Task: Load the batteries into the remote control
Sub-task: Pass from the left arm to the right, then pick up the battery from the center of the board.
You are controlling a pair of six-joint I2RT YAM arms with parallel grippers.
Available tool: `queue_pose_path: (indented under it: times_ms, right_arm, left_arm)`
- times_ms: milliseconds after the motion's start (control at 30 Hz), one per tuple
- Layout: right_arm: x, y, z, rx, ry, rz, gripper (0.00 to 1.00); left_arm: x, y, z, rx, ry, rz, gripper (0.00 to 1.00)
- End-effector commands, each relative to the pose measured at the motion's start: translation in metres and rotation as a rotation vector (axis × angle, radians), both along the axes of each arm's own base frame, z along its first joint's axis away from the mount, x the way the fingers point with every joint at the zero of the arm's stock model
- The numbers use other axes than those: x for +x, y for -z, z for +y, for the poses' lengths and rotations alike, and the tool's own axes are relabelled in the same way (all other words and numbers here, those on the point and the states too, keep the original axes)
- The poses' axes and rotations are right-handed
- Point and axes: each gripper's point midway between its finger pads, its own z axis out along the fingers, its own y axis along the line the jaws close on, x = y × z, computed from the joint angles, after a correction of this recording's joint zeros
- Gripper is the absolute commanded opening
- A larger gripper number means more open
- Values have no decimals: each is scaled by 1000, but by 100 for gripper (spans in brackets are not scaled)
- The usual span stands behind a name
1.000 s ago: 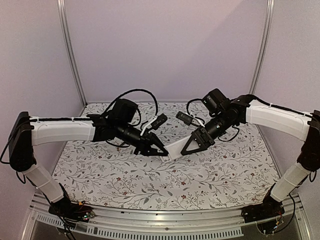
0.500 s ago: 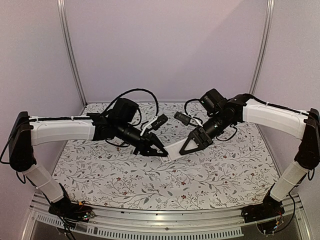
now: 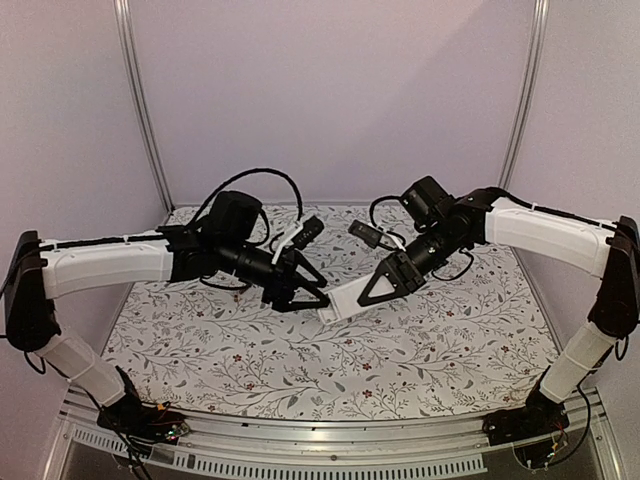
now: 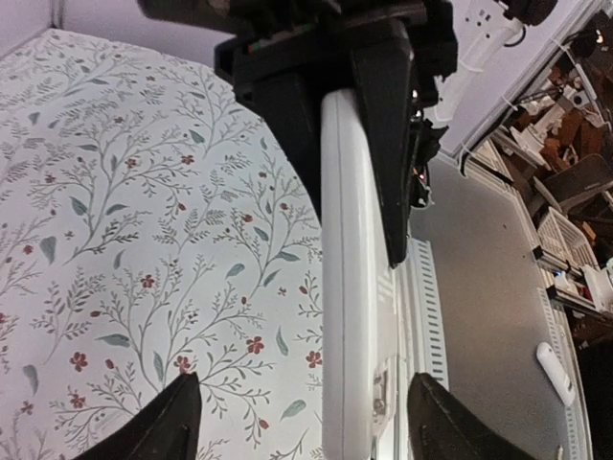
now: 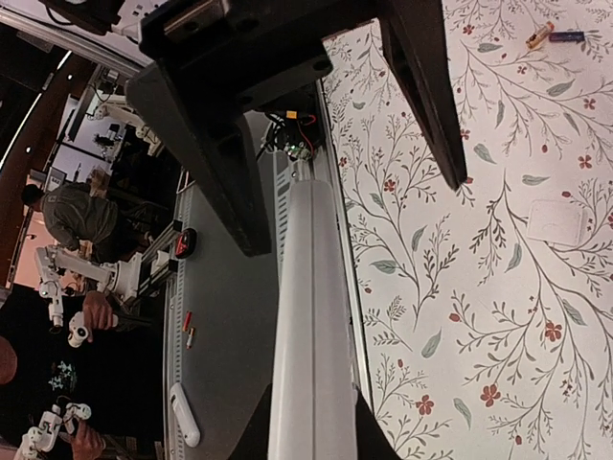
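Note:
The remote control (image 3: 340,301) is a slim white bar held in the air between the two arms, above the flowered cloth. My right gripper (image 3: 373,291) is shut on its right end; in the right wrist view its fingers (image 5: 257,436) press both sides of the remote control (image 5: 311,316). My left gripper (image 3: 308,290) stands open around the other end, its fingertips (image 4: 165,429) well apart from the remote control (image 4: 350,287). Two small slim batteries (image 5: 551,36) lie on the cloth at the far top right of the right wrist view.
A small white square piece (image 5: 556,222) lies flat on the flowered cloth (image 3: 300,370). The metal rail of the table's near edge (image 3: 320,440) runs below the arms. Black cables loop over both wrists near the back wall.
My left gripper has opened and let go of the remote, and that arm has drawn back a little to the left. My right gripper has closed on the remote's other end.

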Motion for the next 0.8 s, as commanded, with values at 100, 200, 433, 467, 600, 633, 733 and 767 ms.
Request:
queue_pose_path:
  times_ms: [100, 200, 433, 467, 600, 633, 733, 767]
  right_arm:
    - [40, -3, -8, 14, 172, -92, 0]
    - [59, -3, -14, 13, 268, -120, 0]
    - [93, 1, -30, 31, 426, -179, 0]
    - [96, 1, -30, 40, 437, -188, 0]
    - [101, 5, -32, 34, 467, -199, 0]
    - [101, 6, -31, 33, 466, -200, 0]
    - [105, 7, -33, 28, 478, -206, 0]
    - [106, 8, -34, 24, 481, -203, 0]
  left_arm:
    - [72, -34, 58, -28, -465, -165, 97]
    - [104, -32, 100, -11, -747, -186, 99]
    - [129, 22, 205, 263, -1205, -40, 99]
    - [129, 30, 210, 282, -1215, -19, 97]
    - [135, 58, 223, 392, -1215, 54, 87]
    - [136, 62, 219, 415, -1181, 56, 85]
    - [144, 73, 208, 493, -1096, 52, 81]
    - [146, 80, 208, 546, -1077, 59, 78]
